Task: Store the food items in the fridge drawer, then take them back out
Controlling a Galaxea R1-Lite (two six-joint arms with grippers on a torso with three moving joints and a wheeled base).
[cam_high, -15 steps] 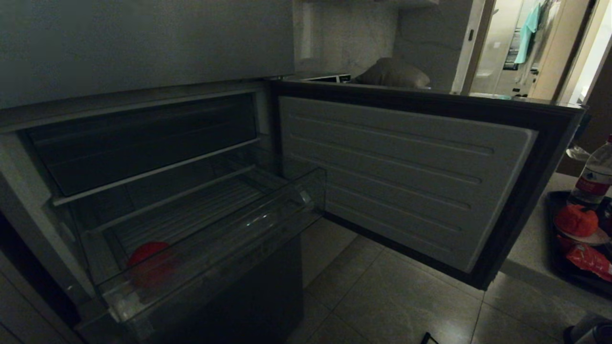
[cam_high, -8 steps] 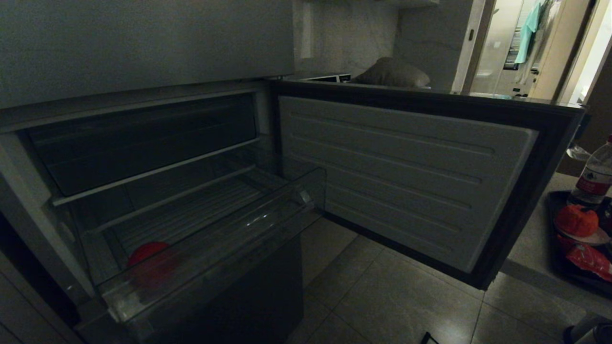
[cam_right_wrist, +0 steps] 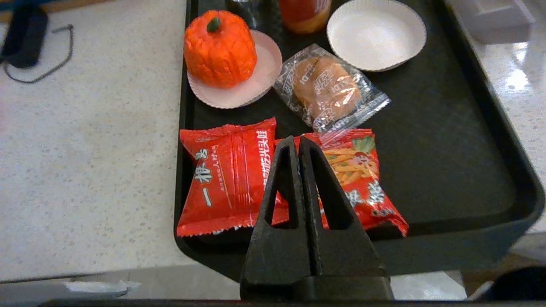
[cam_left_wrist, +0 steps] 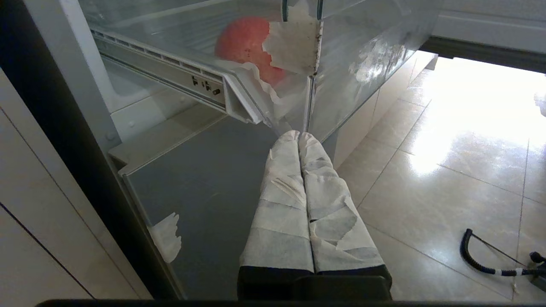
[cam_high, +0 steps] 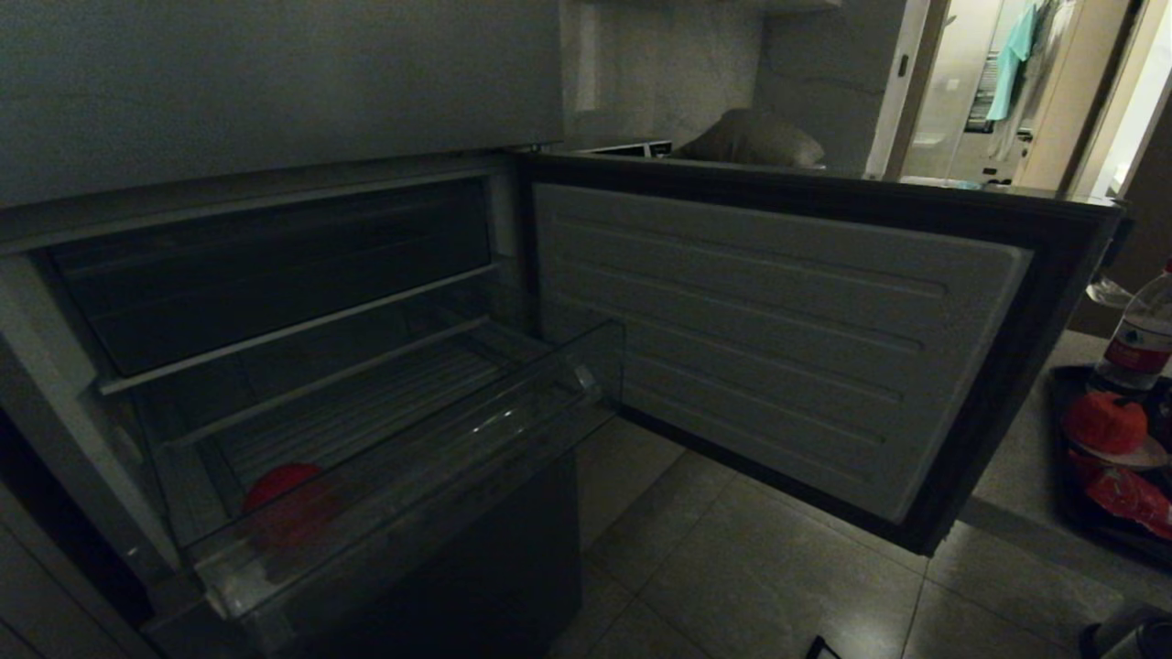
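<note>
The clear fridge drawer (cam_high: pixel 439 476) stands pulled out of the open fridge. One round red food item (cam_high: pixel 284 485) lies in its near left corner and shows through the drawer wall (cam_left_wrist: pixel 362 64) as a reddish ball (cam_left_wrist: pixel 245 47). The other food item, a lumpy orange-red piece (cam_right_wrist: pixel 219 47), sits on a paper plate on the black tray (cam_right_wrist: pixel 448 149), at the far right in the head view (cam_high: pixel 1105 423). My right gripper (cam_right_wrist: pixel 297 140) hangs shut and empty over the tray's red packets. My left gripper (cam_left_wrist: pixel 298 135), taped white, is shut just below the drawer's corner. Neither gripper shows in the head view.
The fridge door (cam_high: pixel 778 339) stands open between drawer and tray. On the tray lie two red snack packets (cam_right_wrist: pixel 226 170) (cam_right_wrist: pixel 362 179), a wrapped bun (cam_right_wrist: pixel 326 87) and an empty paper plate (cam_right_wrist: pixel 376 33). A bottle (cam_high: pixel 1140 334) stands behind. A black cable (cam_left_wrist: pixel 482 256) lies on the tiled floor.
</note>
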